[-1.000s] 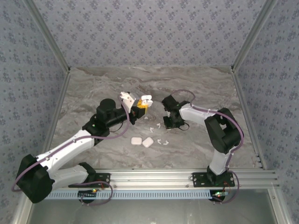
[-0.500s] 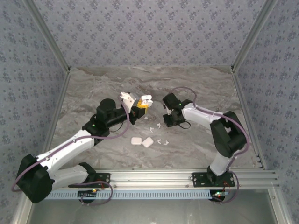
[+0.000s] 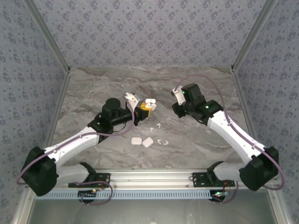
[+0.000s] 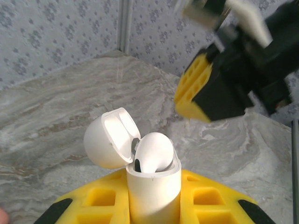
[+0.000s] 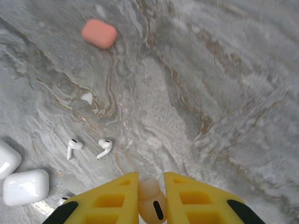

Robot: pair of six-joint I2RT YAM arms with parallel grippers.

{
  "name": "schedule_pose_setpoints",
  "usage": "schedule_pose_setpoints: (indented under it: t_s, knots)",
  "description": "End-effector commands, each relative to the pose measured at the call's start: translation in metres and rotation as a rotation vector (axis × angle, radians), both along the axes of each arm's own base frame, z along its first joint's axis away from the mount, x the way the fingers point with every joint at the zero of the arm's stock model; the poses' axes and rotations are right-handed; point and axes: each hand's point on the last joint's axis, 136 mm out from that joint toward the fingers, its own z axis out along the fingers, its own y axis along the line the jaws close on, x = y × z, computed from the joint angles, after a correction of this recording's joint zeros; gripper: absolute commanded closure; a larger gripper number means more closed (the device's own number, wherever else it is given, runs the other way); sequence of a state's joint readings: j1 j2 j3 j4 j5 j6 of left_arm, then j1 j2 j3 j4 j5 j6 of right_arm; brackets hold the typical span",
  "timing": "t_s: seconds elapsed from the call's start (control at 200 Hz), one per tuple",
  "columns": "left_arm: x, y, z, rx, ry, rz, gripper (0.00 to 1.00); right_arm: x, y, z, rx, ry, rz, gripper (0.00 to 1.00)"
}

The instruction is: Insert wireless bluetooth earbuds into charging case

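Right wrist view: the right gripper (image 5: 151, 181) is seen all but closed, its yellow jaws pinched on one pale earbud (image 5: 152, 201) at 6 o'clock. The bud's long axis is laid 12-to-6, along the fingers, and a dark oval port is turned to the camera at the near end. Which end is the stem cannot be told. On the marble table (image 5: 224, 93) a loose white bud (image 5: 72, 147) and a second white bud (image 5: 103, 147) are noted at 9 o'clock, lying apart. A coral case (image 5: 99, 33) lies at 11 and a closed white case (image 5: 26, 186) at 8.

Left wrist view: the left gripper (image 4: 154, 200) is clamped on the white charging case (image 4: 153, 182), held upright, mouth toward 12, lid (image 4: 110, 137) swung open toward 10. A white rounded form is seen in the mouth, judged to be a bud already seated. The right gripper, blurred, is seen at 2 o'clock, well apart from the case.

Top view: the held case is found near table centre, with the right gripper at 3 o'clock of it and a clear gap between.

Step judged: carry to the free bay. The bud's stem should be lined up with the case's upright axis and lowered clear of the lid. Release is best held back until the bud is seated.
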State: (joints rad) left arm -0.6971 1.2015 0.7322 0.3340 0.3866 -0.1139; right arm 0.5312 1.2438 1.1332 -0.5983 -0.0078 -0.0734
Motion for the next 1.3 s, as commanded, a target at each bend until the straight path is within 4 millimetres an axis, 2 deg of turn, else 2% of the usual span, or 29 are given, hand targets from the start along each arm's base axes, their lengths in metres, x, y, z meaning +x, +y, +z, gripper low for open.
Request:
schedule_pose_setpoints:
  t_s: [0.0, 0.065, 0.08, 0.115, 0.375, 0.77, 1.294]
  knots:
    - [-0.004, -0.016, 0.027, -0.080, -0.025, -0.080, 0.97, -0.007, 0.005, 0.036, -0.007, -0.110, 0.123, 0.80]
    - [-0.004, -0.021, 0.027, -0.086, -0.014, -0.099, 0.97, -0.011, 0.008, 0.042, -0.008, -0.135, 0.166, 0.80]
    - [-0.004, -0.022, 0.026, -0.087, -0.010, -0.104, 0.97, -0.010, 0.011, 0.057, 0.004, -0.167, 0.175, 0.80]
    - [-0.004, -0.025, 0.026, -0.089, -0.003, -0.115, 0.97, -0.012, 0.013, 0.063, 0.005, -0.185, 0.196, 0.81]
    - [-0.008, -0.035, 0.026, -0.110, 0.023, -0.182, 0.96, -0.016, 0.030, 0.083, -0.007, -0.280, 0.300, 0.80]
    - [-0.013, -0.038, 0.027, -0.114, 0.036, -0.221, 0.96, -0.013, 0.052, 0.082, -0.031, -0.303, 0.360, 0.80]
    - [-0.013, -0.038, 0.028, -0.116, 0.032, -0.218, 0.96, -0.011, 0.061, 0.062, -0.073, -0.256, 0.391, 0.80]
